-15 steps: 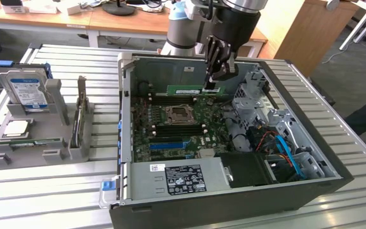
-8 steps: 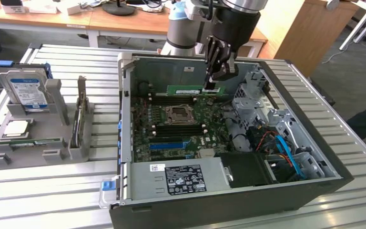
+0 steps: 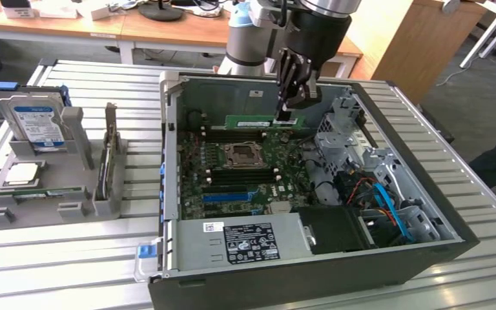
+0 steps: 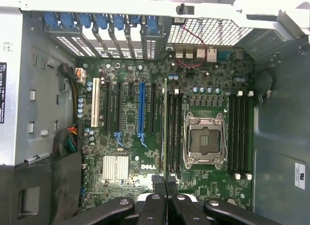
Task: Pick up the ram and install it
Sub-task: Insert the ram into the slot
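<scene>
The ram is a narrow green stick held level over the back part of the open computer case. My gripper is shut on it near the end toward the exterior view's right. In the wrist view the ram shows edge-on as a thin line running out from my fingertips. It hangs above the motherboard, over the black memory slots beside the empty processor socket. Whether it touches a slot I cannot tell.
A grey holder on the exterior view's left carries a hard drive, a silver processor and an upright dark card. Inside the case are the power supply, a drive cage and cables.
</scene>
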{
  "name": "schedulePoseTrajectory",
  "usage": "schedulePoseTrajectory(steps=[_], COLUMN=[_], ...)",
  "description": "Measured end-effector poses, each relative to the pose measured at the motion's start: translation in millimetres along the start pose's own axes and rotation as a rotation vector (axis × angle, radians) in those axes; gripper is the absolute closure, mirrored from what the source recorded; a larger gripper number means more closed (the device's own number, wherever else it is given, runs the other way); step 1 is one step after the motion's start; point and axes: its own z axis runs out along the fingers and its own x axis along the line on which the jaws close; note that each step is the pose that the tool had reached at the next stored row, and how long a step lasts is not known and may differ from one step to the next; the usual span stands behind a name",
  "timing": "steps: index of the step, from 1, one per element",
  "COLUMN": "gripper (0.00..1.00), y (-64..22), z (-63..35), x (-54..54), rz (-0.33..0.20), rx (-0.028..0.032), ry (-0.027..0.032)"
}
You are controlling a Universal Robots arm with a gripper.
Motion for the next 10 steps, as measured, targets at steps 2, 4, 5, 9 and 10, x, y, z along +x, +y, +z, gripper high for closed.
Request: schedulePoseTrajectory(steps=[2,4,5,9,10], gripper=[0.88,0.88,0.88,0.88,0.88], y=[0.1,0.1,0.0,0.0,-0.1], z=[0.1,0.4,0.6,2.6,3.6], x=[-0.1,-0.1,-0.1,0.0,0.0], rz=[0.0,0.0,0.0,0.0,0.0], rx=[0.0,0.0,0.0,0.0,0.0], ry=[-0.0001,0.0,-0.0001,-0.0002,-0.0001])
